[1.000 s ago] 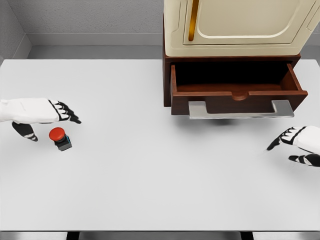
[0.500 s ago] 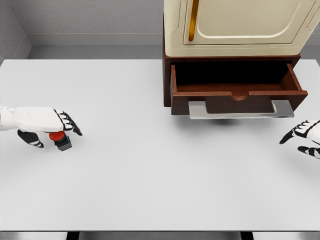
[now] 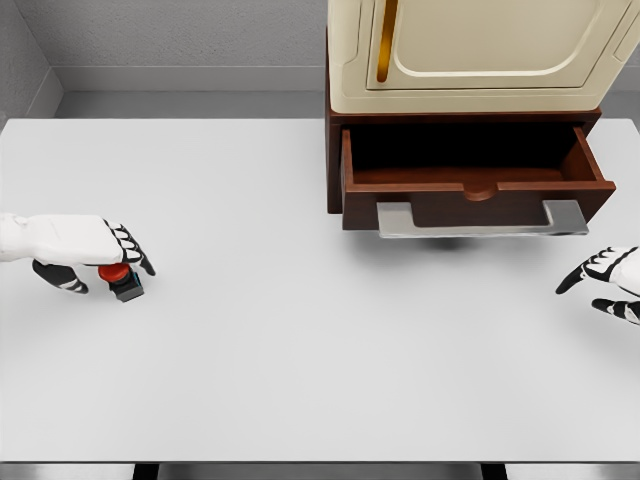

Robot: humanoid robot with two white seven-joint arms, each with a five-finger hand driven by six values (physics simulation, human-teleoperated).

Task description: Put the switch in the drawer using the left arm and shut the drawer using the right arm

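Red-capped switch (image 3: 121, 279) sat on the white table (image 3: 300, 330), tucked right under the left hand (image 3: 85, 255), with the thumb on its near side and the other fingers (image 3: 135, 255) draped over the far side. Looked like they were curling around it, but I couldn't tell if they'd actually clamped on; only the red button and a bit of the dark base peeked out below the fingertips.

Right hand (image 3: 610, 280) was over at the table's right edge, fingers loose and spread, holding nothing, a bit below the drawer's metal handle (image 3: 480, 220). The wooden drawer (image 3: 475, 180) was pulled wide open, well away from the left-hand fingers.

What could go wrong: it's a small, round-topped thing, so a shallow pinch on the cap might let it squirt out or tip when lifted. And it's a long carry to the drawer, so a weak hold could drop it short.

No writing or labels readable anywhere.
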